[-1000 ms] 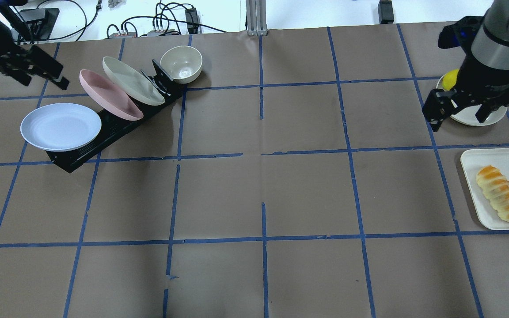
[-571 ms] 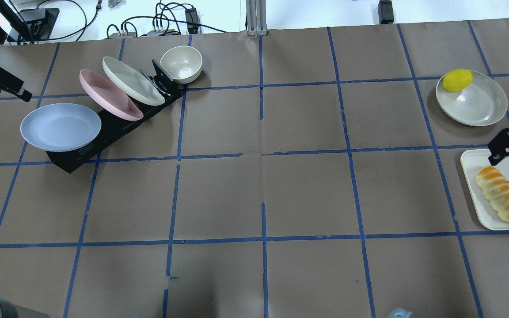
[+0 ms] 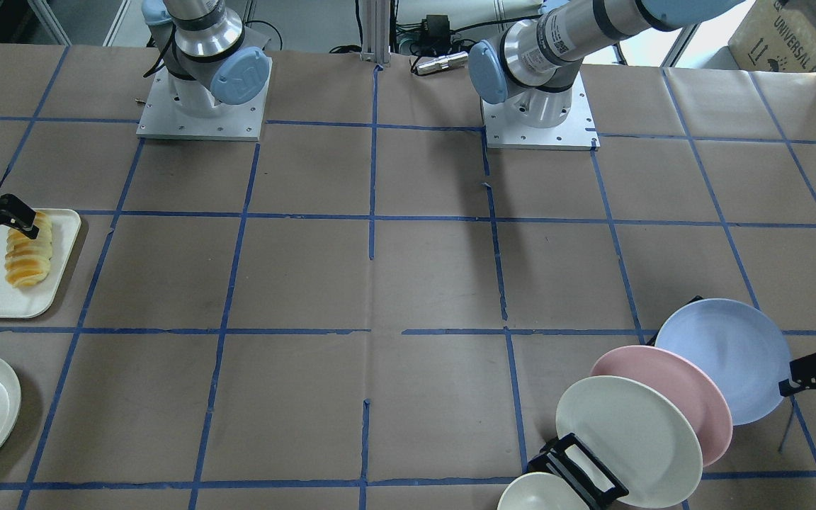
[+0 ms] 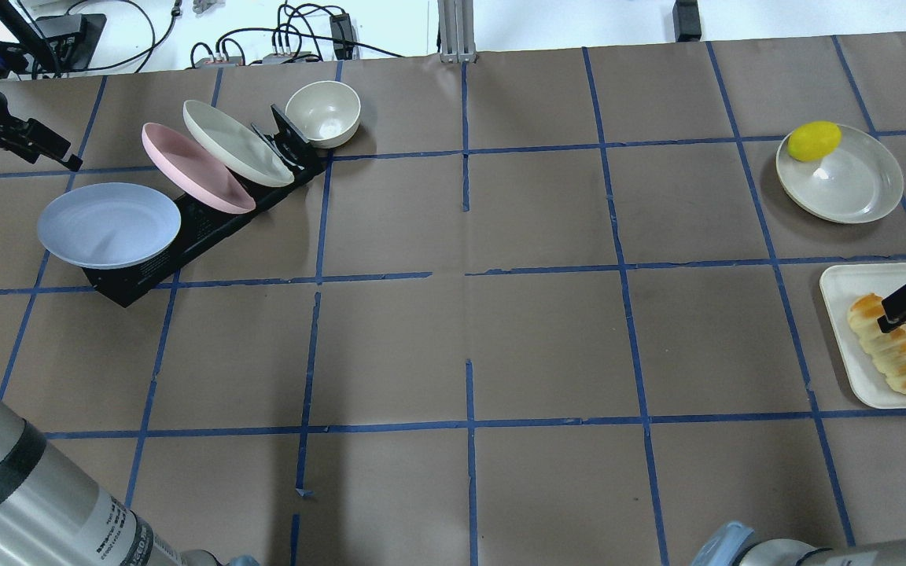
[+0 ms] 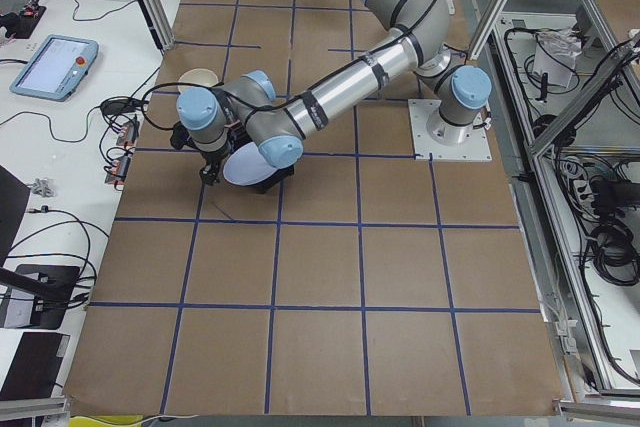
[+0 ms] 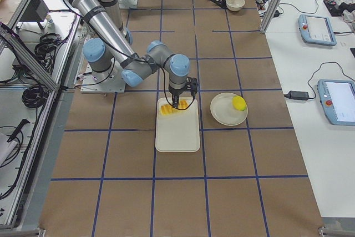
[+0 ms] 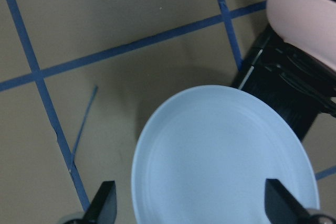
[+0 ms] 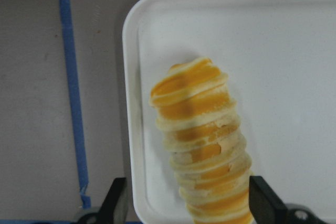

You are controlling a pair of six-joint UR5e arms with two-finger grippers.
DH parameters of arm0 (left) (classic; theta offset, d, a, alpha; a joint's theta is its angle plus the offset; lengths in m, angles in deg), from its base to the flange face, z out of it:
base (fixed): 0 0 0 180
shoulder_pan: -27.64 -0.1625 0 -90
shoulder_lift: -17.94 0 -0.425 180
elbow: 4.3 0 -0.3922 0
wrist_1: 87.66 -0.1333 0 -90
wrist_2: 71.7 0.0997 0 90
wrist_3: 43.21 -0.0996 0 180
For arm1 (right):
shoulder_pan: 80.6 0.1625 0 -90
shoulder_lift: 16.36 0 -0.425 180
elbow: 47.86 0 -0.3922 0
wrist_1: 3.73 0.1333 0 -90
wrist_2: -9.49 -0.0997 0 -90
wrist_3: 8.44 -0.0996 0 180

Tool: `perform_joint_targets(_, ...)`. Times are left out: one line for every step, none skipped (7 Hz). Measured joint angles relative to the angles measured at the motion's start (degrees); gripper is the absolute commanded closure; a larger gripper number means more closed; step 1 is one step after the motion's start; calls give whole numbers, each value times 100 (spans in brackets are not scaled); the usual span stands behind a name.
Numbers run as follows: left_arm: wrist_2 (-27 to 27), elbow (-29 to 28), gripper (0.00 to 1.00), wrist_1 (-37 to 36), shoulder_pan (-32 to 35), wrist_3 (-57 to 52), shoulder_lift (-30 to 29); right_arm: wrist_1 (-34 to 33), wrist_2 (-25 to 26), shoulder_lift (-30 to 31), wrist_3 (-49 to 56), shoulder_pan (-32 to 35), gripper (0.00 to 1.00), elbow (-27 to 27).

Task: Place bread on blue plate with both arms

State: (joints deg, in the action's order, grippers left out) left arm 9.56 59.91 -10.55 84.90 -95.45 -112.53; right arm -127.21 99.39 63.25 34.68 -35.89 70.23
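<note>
Nothing is placed yet: the bread (image 4: pixel 893 354) lies on the tray (image 4: pixel 862 279) at the 3 o'clock edge of the counter (image 4: pixel 469 330), seen from overhead, with the right gripper (image 8: pixel 190 203) spread wide over it. The blue plate (image 4: pixel 108 225) sits in the rack (image 4: pixel 146 275) at 10 o'clock under the wide-open left gripper (image 7: pixel 193 205). Both grasps and the carry remain. Counted: one bread, blue plate, pink plate (image 4: pixel 195 169), bowl (image 4: pixel 322 114), lemon (image 4: pixel 814 141) and tray, plus two cream plates (image 4: pixel 237 144).

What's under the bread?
The bread lies on a white tray, near one edge. The patch of tray beneath the loaf is covered, so anything there cannot be seen.
</note>
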Motion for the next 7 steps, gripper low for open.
perform_joint_targets(-45,-397,0,39,0,-71,-386,-199,-5,-227,14,-49,16,-18)
perform_joint_targets(-74,-570,0,94,4,-89,-580,-324,-9,-344,18,-65,16,-20)
perform_joint_targets(-84,-620,0,237,7,-64,-650,-407,-14,-406,20,-59,16,3)
perform_joint_targets(-78,-625,0,477,4,-17,-657,-444,-20,-434,21,-25,16,27)
perform_joint_targets(-60,-623,0,771,-15,38,-635,-443,-26,-445,21,35,15,40)
perform_joint_targets(-39,-619,0,1086,-56,90,-594,-418,-25,-456,23,99,29,42)
perform_joint_targets(-15,-615,0,1336,-112,114,-557,-399,-20,-472,35,142,93,43)
